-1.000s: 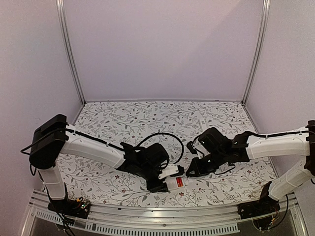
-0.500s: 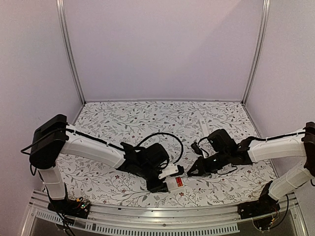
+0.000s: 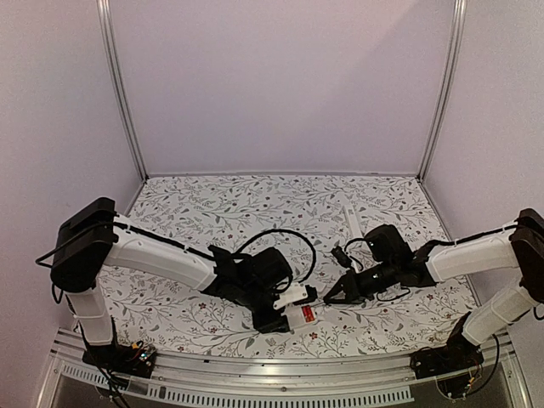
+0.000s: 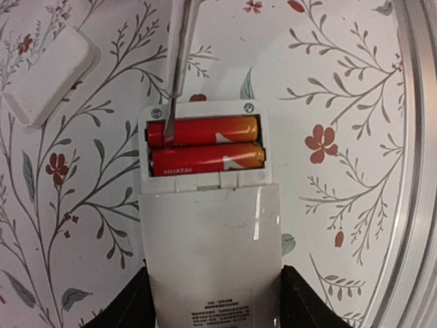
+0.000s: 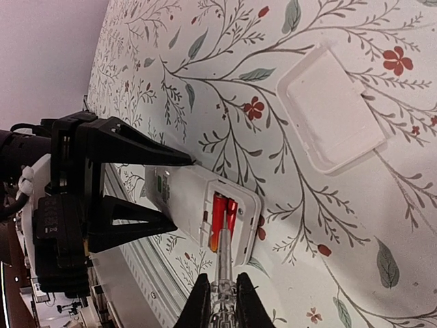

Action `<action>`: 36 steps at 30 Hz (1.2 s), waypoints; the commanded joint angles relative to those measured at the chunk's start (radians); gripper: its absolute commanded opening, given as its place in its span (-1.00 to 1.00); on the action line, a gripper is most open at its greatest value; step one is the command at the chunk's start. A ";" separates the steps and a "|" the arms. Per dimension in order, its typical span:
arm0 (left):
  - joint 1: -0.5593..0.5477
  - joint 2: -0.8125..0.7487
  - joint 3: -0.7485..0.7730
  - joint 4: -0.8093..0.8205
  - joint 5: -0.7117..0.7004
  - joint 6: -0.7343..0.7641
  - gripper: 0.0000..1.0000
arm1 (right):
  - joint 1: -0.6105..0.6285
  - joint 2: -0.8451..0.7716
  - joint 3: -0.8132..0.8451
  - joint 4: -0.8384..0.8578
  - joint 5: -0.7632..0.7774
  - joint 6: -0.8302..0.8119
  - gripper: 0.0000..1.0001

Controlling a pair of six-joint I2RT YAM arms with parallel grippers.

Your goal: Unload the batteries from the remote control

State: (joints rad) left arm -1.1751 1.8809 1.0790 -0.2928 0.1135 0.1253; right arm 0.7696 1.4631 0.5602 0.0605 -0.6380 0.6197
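Observation:
My left gripper (image 4: 213, 301) is shut on the lower end of the white remote control (image 4: 212, 253), which lies back-up on the table with its battery bay uncovered. Two orange-red batteries (image 4: 205, 143) lie side by side in the bay. A thin metal tool shaft (image 4: 179, 61) reaches in, its tip at the left end of the upper battery. My right gripper (image 5: 223, 301) is shut on that tool (image 5: 224, 263), which points into the batteries (image 5: 220, 215). In the top view the right gripper (image 3: 340, 293) sits just right of the remote control (image 3: 302, 313).
The loose white battery cover (image 5: 334, 113) lies on the flowered table beside the remote; it also shows as a white cover (image 4: 48, 75) at the upper left. The metal rail of the table's near edge (image 4: 416, 171) runs close by. A slim white object (image 3: 350, 217) lies further back.
My right arm has turned its gripper, with the tool's tip staying at the remote. The left arm and the remote have not moved.

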 commanded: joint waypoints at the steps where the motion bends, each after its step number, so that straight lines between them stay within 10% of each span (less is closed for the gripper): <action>1: 0.020 0.079 -0.007 -0.007 -0.149 0.076 -0.40 | 0.065 -0.008 -0.011 0.191 -0.279 -0.013 -1.00; 12: 0.040 0.105 0.008 -0.025 -0.164 0.072 -0.42 | 0.055 -0.108 -0.045 0.181 -0.280 0.017 -1.00; 22: 0.045 0.087 0.008 -0.019 -0.173 0.072 -0.43 | 0.037 -0.138 0.051 -0.247 0.096 -0.081 -1.00; 36: 0.046 0.088 0.015 -0.025 -0.177 0.071 -0.44 | 0.054 -0.064 0.177 -0.388 0.200 -0.079 -1.00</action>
State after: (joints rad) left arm -1.1732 1.8954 1.1103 -0.3229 0.1005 0.1829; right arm 0.8116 1.3659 0.7006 -0.2550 -0.4885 0.5579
